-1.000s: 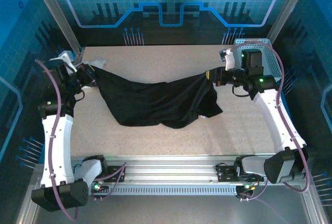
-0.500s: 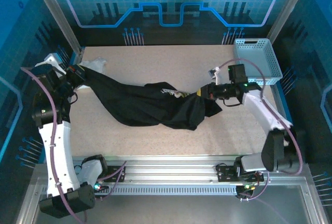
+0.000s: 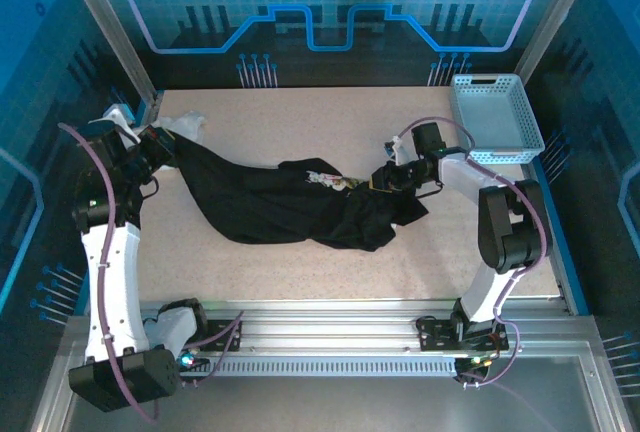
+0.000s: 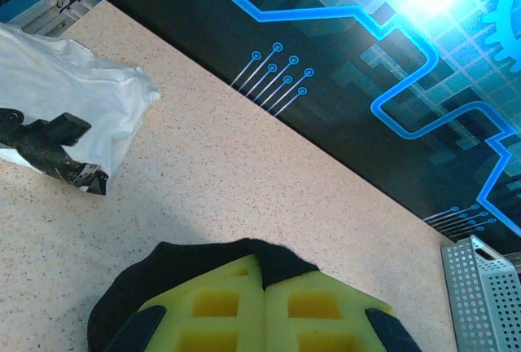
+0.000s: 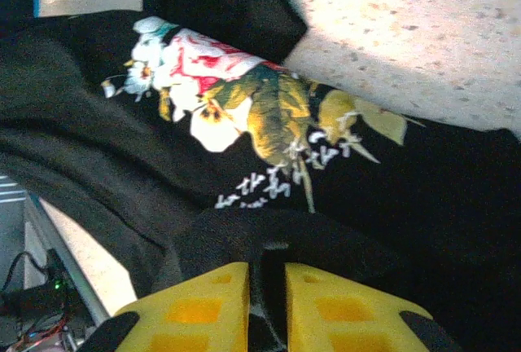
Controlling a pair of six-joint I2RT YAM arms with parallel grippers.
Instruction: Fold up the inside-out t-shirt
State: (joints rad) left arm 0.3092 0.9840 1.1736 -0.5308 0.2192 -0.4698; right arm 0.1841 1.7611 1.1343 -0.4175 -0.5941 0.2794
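Note:
The inside-out t-shirt (image 3: 270, 207) is black and lies in a long bunched band across the table, with a flower print (image 3: 325, 180) turned up near its right end. My left gripper (image 3: 163, 145) holds the shirt's left end well above the table. In the left wrist view its yellow pads (image 4: 220, 303) are pressed together with black cloth (image 4: 187, 258) pinched at the tips. My right gripper (image 3: 383, 179) sits low at the shirt's right end. Its pads (image 5: 203, 307) stand a narrow gap apart with a fold of the black shirt (image 5: 98, 124) between them, just below the print (image 5: 236, 99).
A white plastic bag (image 3: 185, 124) lies at the back left corner, close behind my left gripper and also seen in the left wrist view (image 4: 65, 99). A light blue perforated basket (image 3: 495, 117) stands at the back right. Bare tabletop (image 3: 330, 117) stretches behind and in front of the shirt.
My right arm swung from beside the basket down and left to the table. The shirt's right end went from stretched taut to bunched on the table, baring the flower print. The left gripper barely shifted.

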